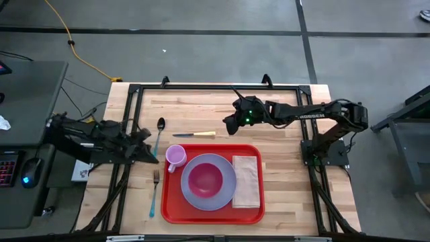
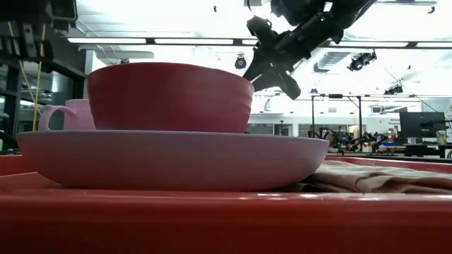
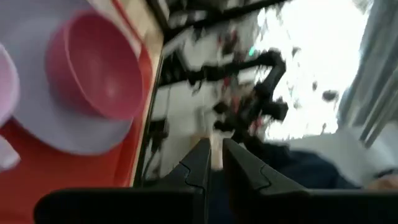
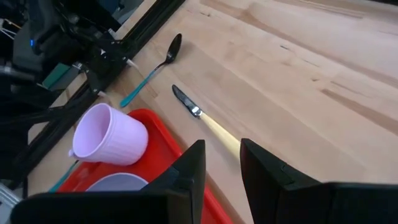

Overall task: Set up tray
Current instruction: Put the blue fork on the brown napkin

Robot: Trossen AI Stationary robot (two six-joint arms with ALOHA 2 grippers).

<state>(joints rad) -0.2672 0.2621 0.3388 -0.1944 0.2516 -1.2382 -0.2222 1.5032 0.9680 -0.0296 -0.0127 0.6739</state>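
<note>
One knife (image 4: 205, 118), right wrist view, tray (image 1: 259, 216) overhead

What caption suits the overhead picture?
Red tray holding cup, plate, bowl and napkin; knife, spoon, fork outside.

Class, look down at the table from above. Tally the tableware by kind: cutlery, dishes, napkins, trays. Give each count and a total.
Cutlery: 3, spoon, knife, fork
Dishes: 3, cup, plate, bowl
Napkins: 1, napkin
Trays: 1, tray
Total: 8
</note>
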